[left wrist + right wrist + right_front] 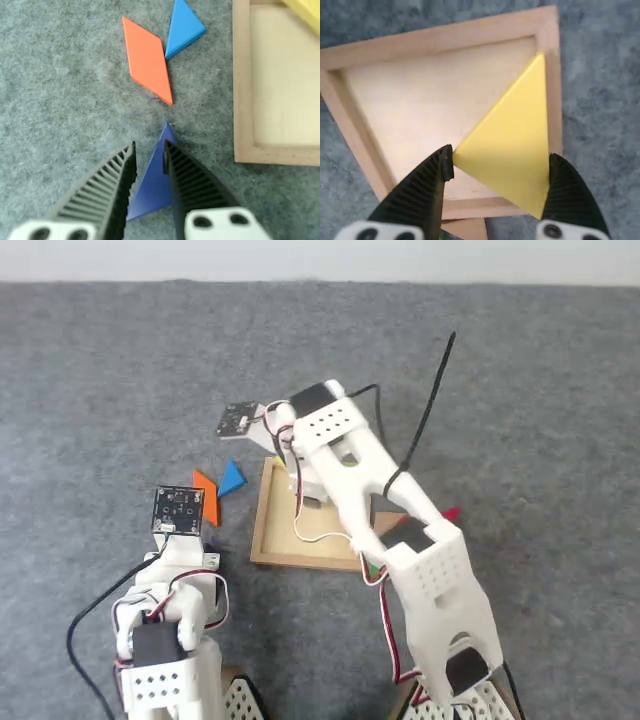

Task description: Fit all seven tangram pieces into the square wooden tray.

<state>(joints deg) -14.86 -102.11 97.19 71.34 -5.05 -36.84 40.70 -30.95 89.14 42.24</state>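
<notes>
Mat (90,390): grey and rough, spread under everything.
Left gripper (149,148): low over the mat, fingers parted by a narrow gap, with nothing clamped between them.
Dark blue triangle (155,195): flat on the mat below that gap, partly covered by one finger; whether the finger touches it cannot be told.
Orange parallelogram (147,60): flat on the mat just past the dark blue triangle's tip, apart from it.
Light blue triangle (182,27): one corner against the orange parallelogram, between it and the tray.
Tray (262,530): square and wooden, on the mat, with bare floor showing.
Right gripper (500,162): above the tray, jaws spread wide and pressed against two sides of the yellow triangle.
Yellow triangle (515,135): held tilted over one corner of the tray, overlapping the rim.
Red piece (452,512): on the mat just beyond the tray, mostly hidden by an arm.
</notes>
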